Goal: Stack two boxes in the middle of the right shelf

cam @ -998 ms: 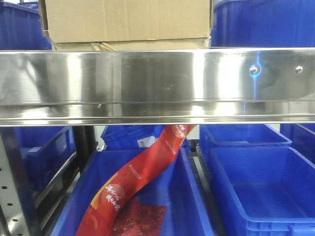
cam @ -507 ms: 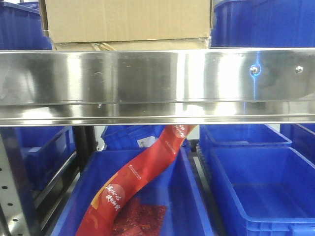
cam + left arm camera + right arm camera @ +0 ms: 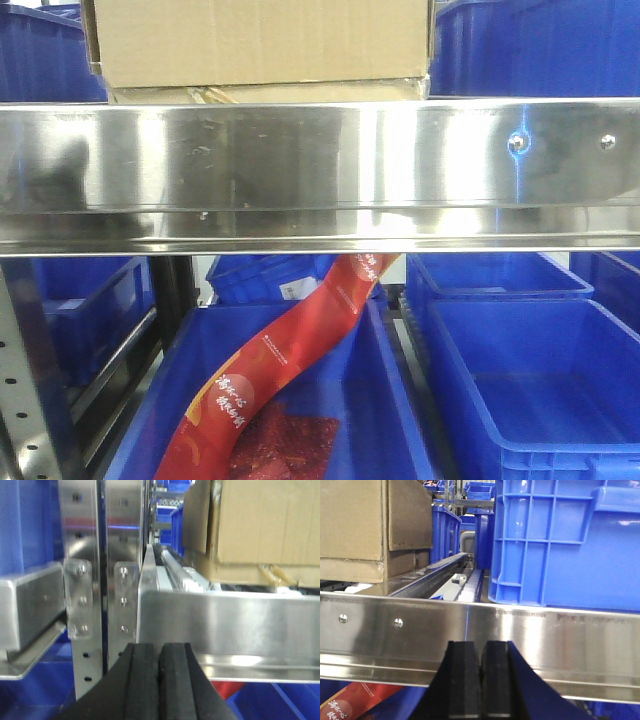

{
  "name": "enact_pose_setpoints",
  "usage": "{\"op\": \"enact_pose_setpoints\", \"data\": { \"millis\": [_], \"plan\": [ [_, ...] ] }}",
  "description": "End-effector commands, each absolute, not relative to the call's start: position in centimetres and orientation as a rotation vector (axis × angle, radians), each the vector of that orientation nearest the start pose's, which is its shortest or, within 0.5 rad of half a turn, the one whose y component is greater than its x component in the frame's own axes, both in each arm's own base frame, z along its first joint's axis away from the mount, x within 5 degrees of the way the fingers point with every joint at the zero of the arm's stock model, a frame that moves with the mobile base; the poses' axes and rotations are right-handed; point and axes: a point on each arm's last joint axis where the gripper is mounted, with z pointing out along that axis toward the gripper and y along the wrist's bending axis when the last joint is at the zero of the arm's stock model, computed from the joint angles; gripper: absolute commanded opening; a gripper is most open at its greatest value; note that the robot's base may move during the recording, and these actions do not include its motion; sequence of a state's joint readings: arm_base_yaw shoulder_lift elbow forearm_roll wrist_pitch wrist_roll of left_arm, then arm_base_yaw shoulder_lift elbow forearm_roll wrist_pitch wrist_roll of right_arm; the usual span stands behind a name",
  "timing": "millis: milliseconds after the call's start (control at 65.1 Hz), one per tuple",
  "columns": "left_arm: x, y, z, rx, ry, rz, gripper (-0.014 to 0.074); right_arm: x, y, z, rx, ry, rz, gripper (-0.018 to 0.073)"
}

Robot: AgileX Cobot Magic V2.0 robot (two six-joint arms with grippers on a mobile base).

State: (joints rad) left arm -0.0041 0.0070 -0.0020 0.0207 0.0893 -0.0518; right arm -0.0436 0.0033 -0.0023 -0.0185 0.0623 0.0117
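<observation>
1. The wide tan corrugated cardboard box (image 3: 262, 40) sits on the shiny stainless-steel rack shelf (image 3: 320, 170), above and beyond both grippers. From the left wrist view it lies up and to the right of the tool; from the right wrist view, up and to the left. A flatter tan cardboard layer (image 3: 250, 574) shows beneath it, which may be a second box under the first, though I cannot tell for sure.
2. I would judge the box stiff but light, with matte faces that should not slip much. The walls would dent under a hard pinch and the flap edges look loose, so a hold at the two short sides near the bottom corners, one arm each, seems safest.
3. The left gripper (image 3: 160, 685) has its black rubber pads pressed together with nothing between them. It hangs in front of the shelf's lip, just below it.
4. The right gripper (image 3: 481, 685) is likewise closed and empty, pads touching, low before the mirror-like lip.
5. Past the right tool, a ribbed blue plastic bin (image 3: 565, 545) stands on the same shelf, beside the box with a gap between them.
6. Below the shelf, more blue plastic bins (image 3: 530, 390) sit, one holding a long red printed packet (image 3: 280, 370).
</observation>
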Motion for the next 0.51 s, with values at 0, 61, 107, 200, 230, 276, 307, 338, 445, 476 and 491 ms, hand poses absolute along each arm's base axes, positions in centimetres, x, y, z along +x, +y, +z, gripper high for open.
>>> {"op": "enact_pose_setpoints", "data": {
  "millis": [0,61,107,200,230,276,307,338,445,476,491],
  "plan": [
    [5.64,0.00,20.86,-0.026,1.534,-0.027,-0.0111,5.63,-0.28,20.92,0.034,1.527,-0.043,-0.0163],
    [5.63,0.00,21.07,-0.025,1.510,-0.028,-0.0111,5.63,-0.28,20.92,0.034,1.527,-0.043,-0.0163],
    [5.62,-0.01,21.22,-0.024,1.494,-0.029,-0.0111,5.63,-0.28,20.92,0.034,1.527,-0.043,-0.0163],
    [5.62,-0.01,21.26,-0.024,1.490,-0.029,-0.0111,5.63,-0.28,20.92,0.034,1.527,-0.043,-0.0163],
    [5.62,-0.01,21.26,-0.024,1.490,-0.029,-0.0111,5.63,-0.28,20.92,0.034,1.527,-0.043,-0.0163],
    [5.62,-0.01,21.26,-0.024,1.490,-0.029,-0.0111,5.63,-0.28,20.92,0.034,1.527,-0.043,-0.0163],
    [5.62,-0.01,21.26,-0.024,1.490,-0.029,-0.0111,5.63,-0.28,20.92,0.034,1.527,-0.043,-0.0163],
    [5.62,-0.01,21.26,-0.024,1.490,-0.029,-0.0111,5.63,-0.28,20.92,0.034,1.527,-0.043,-0.0163],
    [5.62,-0.01,21.26,-0.024,1.490,-0.029,-0.0111,5.63,-0.28,20.92,0.034,1.527,-0.043,-0.0163],
    [5.62,-0.01,21.26,-0.024,1.490,-0.029,-0.0111,5.63,-0.28,20.92,0.034,1.527,-0.043,-0.0163],
    [5.62,-0.01,21.26,-0.024,1.490,-0.029,-0.0111,5.63,-0.28,20.92,0.034,1.527,-0.043,-0.0163]
  ]
}}
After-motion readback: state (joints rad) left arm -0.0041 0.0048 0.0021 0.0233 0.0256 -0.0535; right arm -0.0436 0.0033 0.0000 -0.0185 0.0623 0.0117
